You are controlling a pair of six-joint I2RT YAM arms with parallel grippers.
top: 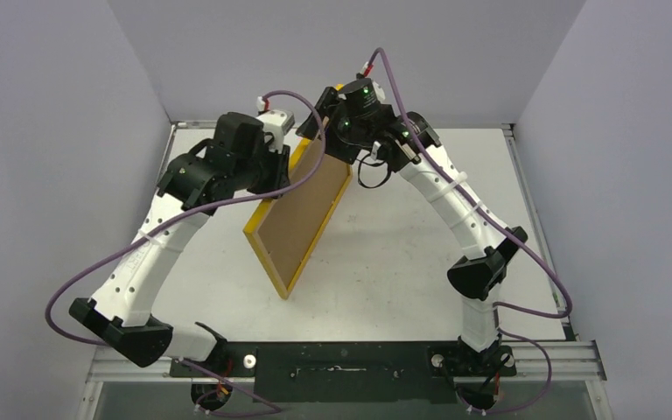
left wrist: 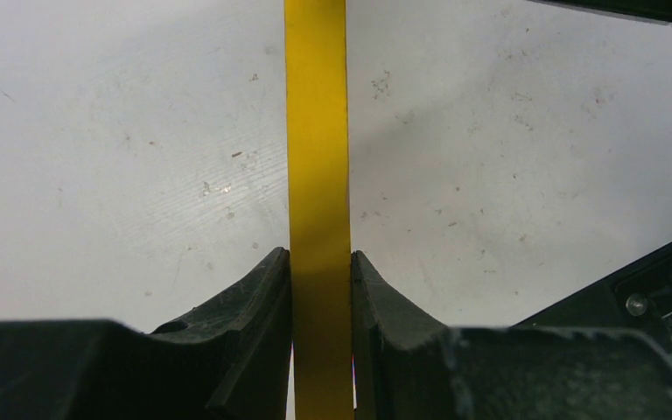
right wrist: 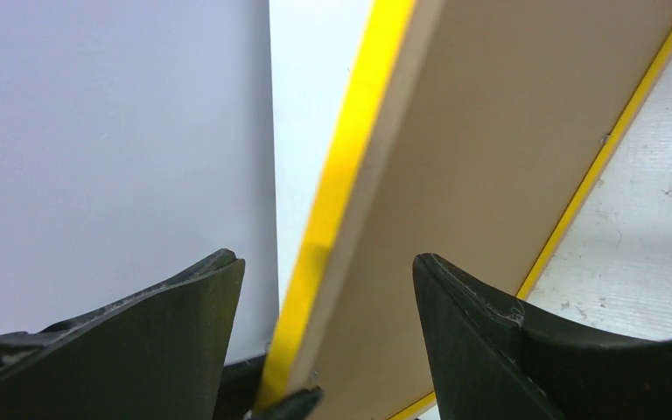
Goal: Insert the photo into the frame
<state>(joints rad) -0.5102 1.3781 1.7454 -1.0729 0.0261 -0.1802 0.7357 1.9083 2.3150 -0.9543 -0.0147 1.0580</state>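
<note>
Left hand (left wrist: 321, 262) on thin yellow-edged, brown-backed frame (left wrist: 317, 131)

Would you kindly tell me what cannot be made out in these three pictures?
- The photo: in no view; the frame turns only its back to the top camera.
- The left gripper's fingers, top view: hidden under its wrist.
- Left wrist view: the left gripper clamps the frame edge-on, so its faces are unseen.
- Right wrist view: the right gripper is open; the frame's near end is cut off by the bottom edge.
</note>
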